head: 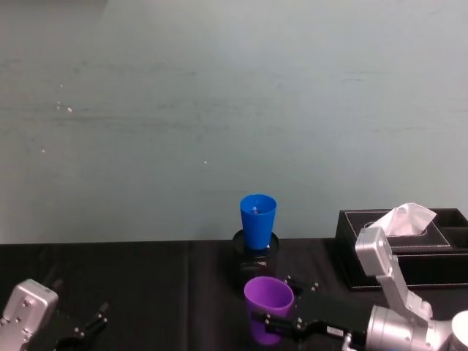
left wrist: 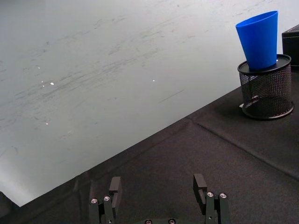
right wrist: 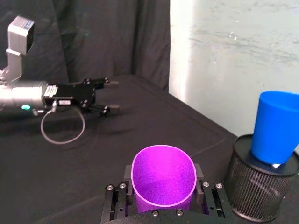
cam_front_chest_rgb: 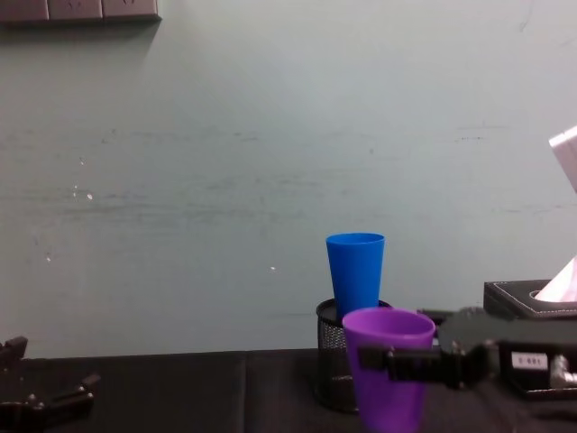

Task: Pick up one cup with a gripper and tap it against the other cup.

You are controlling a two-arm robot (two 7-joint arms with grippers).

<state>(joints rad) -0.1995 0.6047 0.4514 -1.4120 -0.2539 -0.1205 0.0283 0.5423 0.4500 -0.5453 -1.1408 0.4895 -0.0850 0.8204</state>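
One cup in hand: purple cup (head: 268,300) clamped between the fingers of the right gripper (head: 280,323), near the blue cup (head: 258,220) standing on the mesh holder (left wrist: 266,89). Next, by judgement, the purple cup needs lowering toward the table and letting go. Left gripper (left wrist: 159,191) parked low with fingers spread, holding nothing.

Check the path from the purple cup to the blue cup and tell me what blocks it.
Nothing visible does. The right gripper holds the purple cup just short of the blue cup, which stands on the black mesh holder; open space lies between them.

Smooth plastic cups (right wrist: 163,179) (matt cloth (right wrist: 93,154))
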